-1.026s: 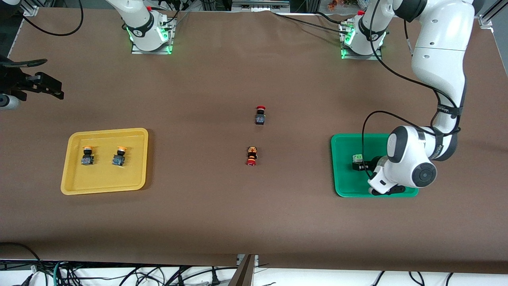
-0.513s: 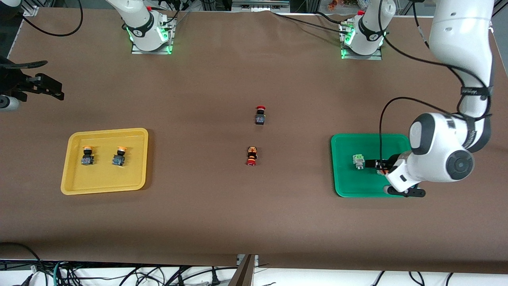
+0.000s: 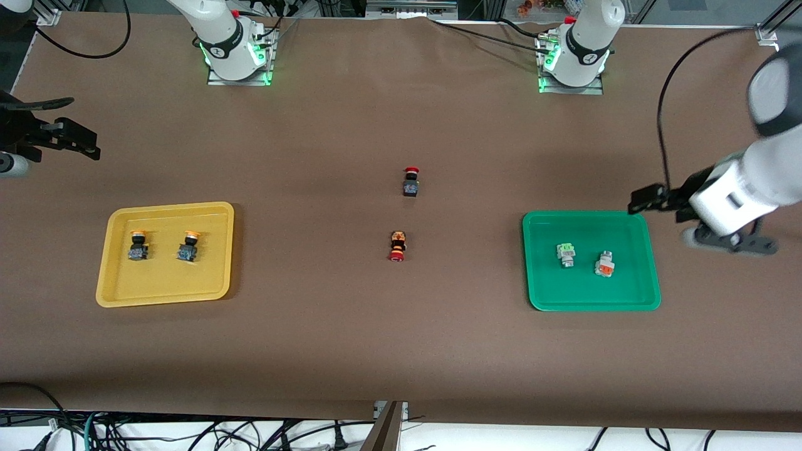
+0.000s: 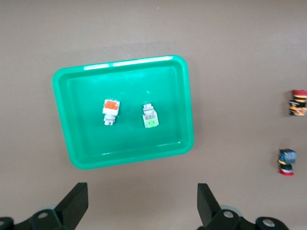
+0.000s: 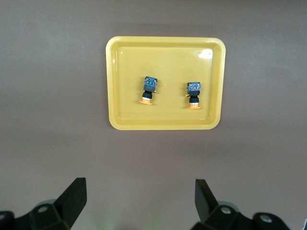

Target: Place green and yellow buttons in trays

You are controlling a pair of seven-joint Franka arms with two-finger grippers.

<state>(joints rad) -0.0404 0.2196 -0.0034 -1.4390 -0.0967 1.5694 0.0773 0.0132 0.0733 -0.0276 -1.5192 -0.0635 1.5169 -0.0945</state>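
Observation:
The green tray (image 3: 633,238) holds two pale grey-white buttons, one faced green (image 3: 566,254) and one faced orange (image 3: 604,264). The left wrist view shows the tray (image 4: 81,134) with the orange-faced button (image 4: 111,110) and the green-faced button (image 4: 149,115). My left gripper (image 3: 638,200) (image 4: 142,206) is open and empty, up in the air over the tray's rim toward the robots. The yellow tray (image 3: 163,282) (image 5: 168,57) holds two yellow-capped buttons (image 3: 137,245) (image 3: 188,246), also in the right wrist view (image 5: 149,89) (image 5: 194,94). My right gripper (image 3: 88,143) (image 5: 140,201) is open and empty, and that arm waits.
A red-capped black button (image 3: 410,181) (image 4: 287,161) and a red-capped orange-black button (image 3: 397,245) (image 4: 298,103) lie on the brown table mid-way between the trays. The arm bases stand along the table's edge at the robots' side.
My left gripper has let go of the green-faced button in the green tray, then risen and drawn back toward the left arm's end of the table. The right arm has not moved.

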